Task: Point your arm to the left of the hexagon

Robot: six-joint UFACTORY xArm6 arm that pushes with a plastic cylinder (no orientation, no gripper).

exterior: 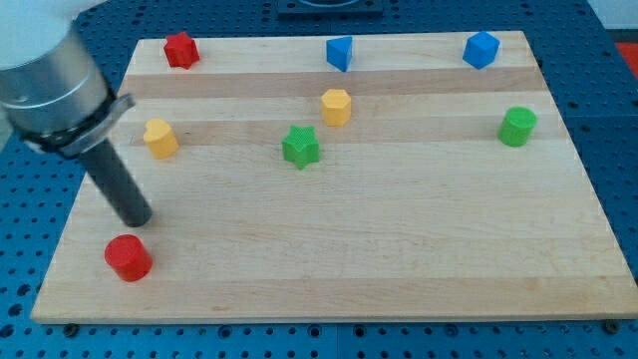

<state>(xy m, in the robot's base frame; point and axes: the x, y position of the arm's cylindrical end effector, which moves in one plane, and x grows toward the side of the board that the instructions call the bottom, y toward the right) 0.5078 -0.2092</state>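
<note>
The yellow hexagon block (337, 106) sits on the wooden board (399, 249) a little above centre. My tip (139, 220) rests on the board at the view's left, far to the left of and below the hexagon. It is just above the red cylinder (128, 257) and below the yellow block (159, 138), touching neither. A green star (300, 147) lies just below-left of the hexagon.
A red star-like block (180, 49) is at the top left. A blue triangular block (340, 52) and a blue block (480, 49) are along the top edge. A green cylinder (517, 127) is at the right.
</note>
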